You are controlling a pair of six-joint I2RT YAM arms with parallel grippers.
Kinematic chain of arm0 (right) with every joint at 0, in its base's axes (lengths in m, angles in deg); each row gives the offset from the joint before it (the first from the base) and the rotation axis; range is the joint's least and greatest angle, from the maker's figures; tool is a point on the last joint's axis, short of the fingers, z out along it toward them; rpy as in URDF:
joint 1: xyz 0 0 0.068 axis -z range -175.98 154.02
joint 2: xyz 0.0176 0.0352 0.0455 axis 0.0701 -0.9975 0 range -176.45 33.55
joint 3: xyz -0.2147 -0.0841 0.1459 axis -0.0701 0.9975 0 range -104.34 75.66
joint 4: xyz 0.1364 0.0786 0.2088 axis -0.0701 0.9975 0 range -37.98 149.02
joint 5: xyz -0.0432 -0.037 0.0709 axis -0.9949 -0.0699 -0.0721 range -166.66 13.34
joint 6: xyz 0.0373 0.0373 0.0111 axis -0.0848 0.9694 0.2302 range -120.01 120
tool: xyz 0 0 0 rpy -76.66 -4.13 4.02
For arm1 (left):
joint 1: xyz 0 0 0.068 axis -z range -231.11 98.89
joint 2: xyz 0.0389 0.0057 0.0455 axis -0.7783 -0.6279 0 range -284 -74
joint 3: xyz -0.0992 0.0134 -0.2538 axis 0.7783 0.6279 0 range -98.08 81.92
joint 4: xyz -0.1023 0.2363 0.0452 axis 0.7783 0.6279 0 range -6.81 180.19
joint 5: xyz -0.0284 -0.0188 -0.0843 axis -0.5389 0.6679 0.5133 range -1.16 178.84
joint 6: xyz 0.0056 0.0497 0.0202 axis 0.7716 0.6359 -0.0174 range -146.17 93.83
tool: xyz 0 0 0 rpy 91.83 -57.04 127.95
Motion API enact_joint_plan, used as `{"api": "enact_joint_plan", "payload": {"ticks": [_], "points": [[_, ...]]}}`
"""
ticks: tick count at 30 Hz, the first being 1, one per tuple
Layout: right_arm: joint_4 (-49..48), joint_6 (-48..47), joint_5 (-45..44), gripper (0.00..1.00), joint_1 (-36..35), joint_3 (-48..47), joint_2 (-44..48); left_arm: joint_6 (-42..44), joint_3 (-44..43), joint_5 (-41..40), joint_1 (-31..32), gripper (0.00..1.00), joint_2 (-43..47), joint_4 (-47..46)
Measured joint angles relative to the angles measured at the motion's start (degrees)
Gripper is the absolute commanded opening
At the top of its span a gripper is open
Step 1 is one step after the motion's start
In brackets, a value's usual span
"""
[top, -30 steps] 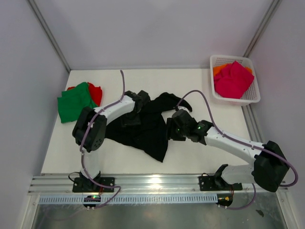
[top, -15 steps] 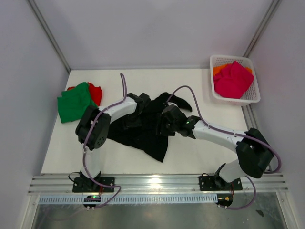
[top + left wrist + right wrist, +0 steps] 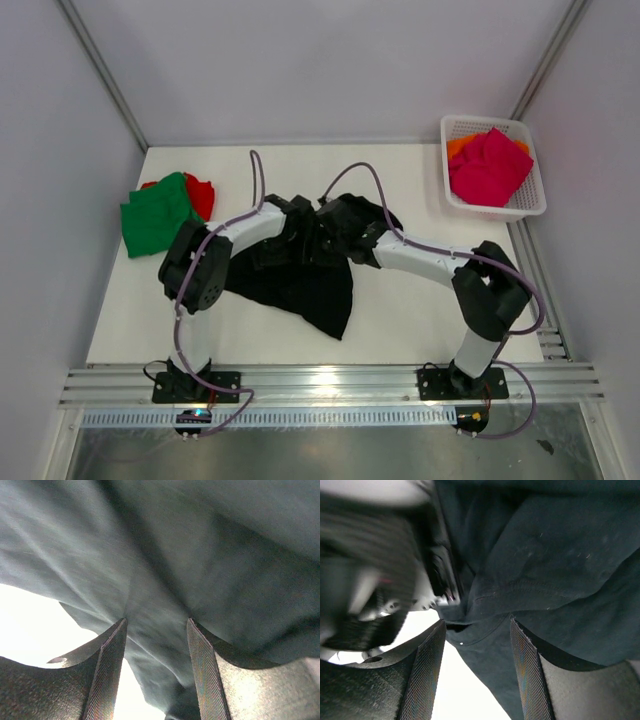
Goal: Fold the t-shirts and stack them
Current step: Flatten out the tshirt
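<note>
Right arm (image 3: pixel 420 258) swung left over black t-shirt (image 3: pixel 300 290); both jaws stand apart.

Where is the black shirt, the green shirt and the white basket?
black shirt (image 3: pixel 300 292), top view, its lower flat part
green shirt (image 3: pixel 155 215), top view, its middle
white basket (image 3: pixel 475 125), top view, its back wall

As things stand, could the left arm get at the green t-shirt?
Probably yes. The green t-shirt lies uncovered near the table's left edge, partly over the red one, nothing between it and the left arm. But the left gripper is at the black t-shirt and would have to leave it first.
</note>
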Motion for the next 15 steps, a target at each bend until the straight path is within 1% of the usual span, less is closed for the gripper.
{"api": "enact_joint_plan", "payload": {"ticks": [3, 6, 9, 15], "points": [[0.1, 3.1, 1.6, 0.59, 0.0, 0.1, -1.0, -1.3, 0.0, -3.6, -0.6, 0.55, 0.2, 1.3], [-1.8, 7.9, 3.2, 0.59, 0.0, 2.3, -1.0, -2.6, 0.6, -6.6, -0.7, 0.55, 1.3, 1.9], [-1.4, 11.3, 3.5, 0.59, 0.0, 4.3, -1.0, -3.2, 0.7, -8.3, -0.9, 0.55, 1.8, 2.4], [-0.9, 14.3, 3.1, 0.59, 0.0, 5.5, -0.2, -4.9, 2.1, -10.4, -1.4, 0.55, 1.8, 3.2]]}}
